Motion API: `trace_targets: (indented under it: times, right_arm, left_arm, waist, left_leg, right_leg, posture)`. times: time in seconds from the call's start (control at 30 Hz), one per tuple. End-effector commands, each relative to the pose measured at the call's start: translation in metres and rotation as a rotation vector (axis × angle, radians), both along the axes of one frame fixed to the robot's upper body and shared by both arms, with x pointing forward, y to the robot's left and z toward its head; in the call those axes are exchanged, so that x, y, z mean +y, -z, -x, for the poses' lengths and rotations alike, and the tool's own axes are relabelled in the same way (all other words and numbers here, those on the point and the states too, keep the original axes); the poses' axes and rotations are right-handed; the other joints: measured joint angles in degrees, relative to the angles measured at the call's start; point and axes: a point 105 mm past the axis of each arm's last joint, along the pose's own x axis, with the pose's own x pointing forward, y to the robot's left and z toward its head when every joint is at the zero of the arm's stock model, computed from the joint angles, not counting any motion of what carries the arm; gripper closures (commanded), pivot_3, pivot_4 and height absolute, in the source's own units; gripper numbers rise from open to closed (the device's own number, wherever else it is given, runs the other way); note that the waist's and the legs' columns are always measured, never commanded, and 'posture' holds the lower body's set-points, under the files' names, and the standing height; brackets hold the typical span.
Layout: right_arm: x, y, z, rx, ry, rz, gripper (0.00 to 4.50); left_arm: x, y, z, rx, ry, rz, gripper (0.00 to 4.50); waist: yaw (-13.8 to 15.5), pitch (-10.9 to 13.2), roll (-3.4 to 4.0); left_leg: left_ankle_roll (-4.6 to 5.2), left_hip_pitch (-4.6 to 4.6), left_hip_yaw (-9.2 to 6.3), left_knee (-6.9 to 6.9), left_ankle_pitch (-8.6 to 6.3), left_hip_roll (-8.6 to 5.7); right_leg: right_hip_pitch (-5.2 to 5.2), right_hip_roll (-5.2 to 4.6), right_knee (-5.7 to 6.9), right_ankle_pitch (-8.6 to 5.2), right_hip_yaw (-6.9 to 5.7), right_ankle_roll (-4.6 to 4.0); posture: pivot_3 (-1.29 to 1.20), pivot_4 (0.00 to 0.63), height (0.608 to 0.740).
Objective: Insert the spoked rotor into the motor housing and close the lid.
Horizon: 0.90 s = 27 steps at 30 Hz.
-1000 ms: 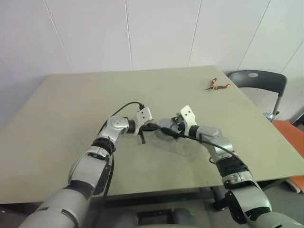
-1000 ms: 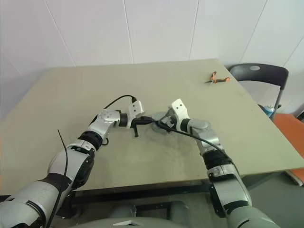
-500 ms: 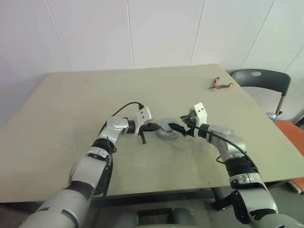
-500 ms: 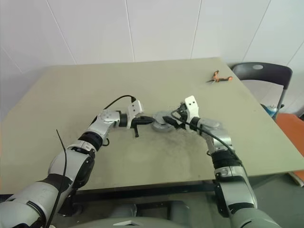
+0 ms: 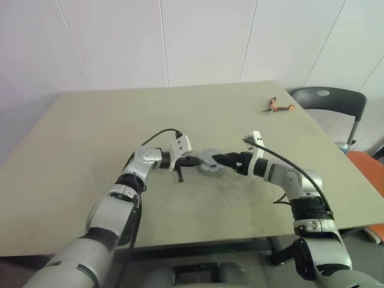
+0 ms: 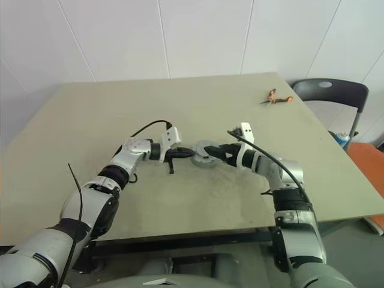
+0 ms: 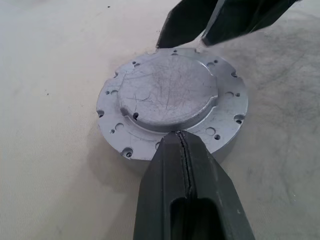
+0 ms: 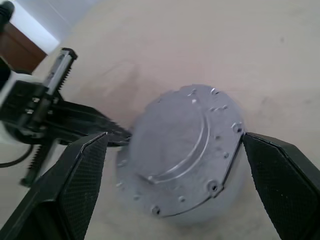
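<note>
I kept my left tool (image 7: 186, 150) pinched shut against the round grey metal lid (image 7: 170, 100), bracing it on the beige surface (image 5: 90, 132). My right tool (image 8: 170, 165) stood wide around the lid's right side, apparently ready to seat it.

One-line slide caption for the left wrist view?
Shut left pincer at the near rim of the round grey metal lid; right pincer's fingers at its far rim.

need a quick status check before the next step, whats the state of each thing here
lid: resting on top of the assembly, not fully closed, on the table
left gripper: shut, tips at the lid's edge
right gripper: open, fingers either side of the lid, not clamping
pliers: lying at the table's far right corner
chair: beside the table, unoccupied
</note>
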Motion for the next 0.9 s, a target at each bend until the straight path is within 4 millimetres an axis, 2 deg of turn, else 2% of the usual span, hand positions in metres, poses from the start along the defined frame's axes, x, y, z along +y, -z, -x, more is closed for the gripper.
trace_targets:
  times: [0.03, 0.37, 0.43, 0.53, 0.9]
  right_arm:
    - [0.016, -0.01, 0.012, 0.008, -0.041, -0.041, 0.03]
    - [0.024, 0.001, 0.012, 0.094, 0.021, -0.036, 0.03]
    - [0.021, 0.008, 0.011, 0.104, 0.048, -0.002, 0.03]
    - [0.01, 0.029, 0.006, 0.192, 0.132, 0.077, 0.03]
    - [0.026, 0.027, 0.017, 0.291, 0.066, 0.007, 0.03]
  left_arm:
    - [0.002, 0.003, -0.002, 0.0, 0.001, -0.061, 4.5]
    - [-0.002, 0.0, -0.006, -0.031, 0.0, -0.081, 4.5]
    - [-0.003, 0.0, -0.006, -0.033, 0.001, -0.079, 4.5]
    - [-0.003, 0.0, -0.005, -0.033, 0.006, -0.08, 4.5]
    - [-0.002, 0.003, -0.003, -0.028, 0.013, -0.082, 4.5]
  waist:
    - [0.0, 0.0, -0.01]
    - [-0.5, -0.1, -0.05]
    - [-0.5, -0.1, -0.09]
    - [-0.6, -0.2, -0.23]
    - [-0.3, -0.3, -0.26]
  left_leg:
    - [0.0, 0.0, 0.0, 0.0, 0.0, 0.0]
    - [0.0, 0.11, 0.03, 0.05, 0.0, 0.05]
    - [0.0, 0.12, 0.04, 0.08, 0.0, 0.05]
    - [0.0, 0.16, 0.04, 0.11, 0.01, 0.05]
    - [0.01, 0.12, 0.03, 0.1, 0.01, 0.03]
  right_leg:
    - [0.0, 0.0, 0.0, 0.0, 0.0, 0.0]
    - [0.03, 0.11, 0.23, 0.0, 0.03, 0.01]
    - [0.04, 0.1, 0.24, 0.0, 0.03, 0.01]
    - [0.08, 0.11, 0.26, 0.0, 0.03, 0.01]
    - [0.06, 0.07, 0.23, 0.0, 0.03, 0.01]
  posture:
    - [0.0, 0.0, 0.74]
    - [0.0, 0.0, 0.74]
    - [0.0, 0.0, 0.74]
    - [0.0, 0.0, 0.74]
    - [0.0, 0.0, 0.74]
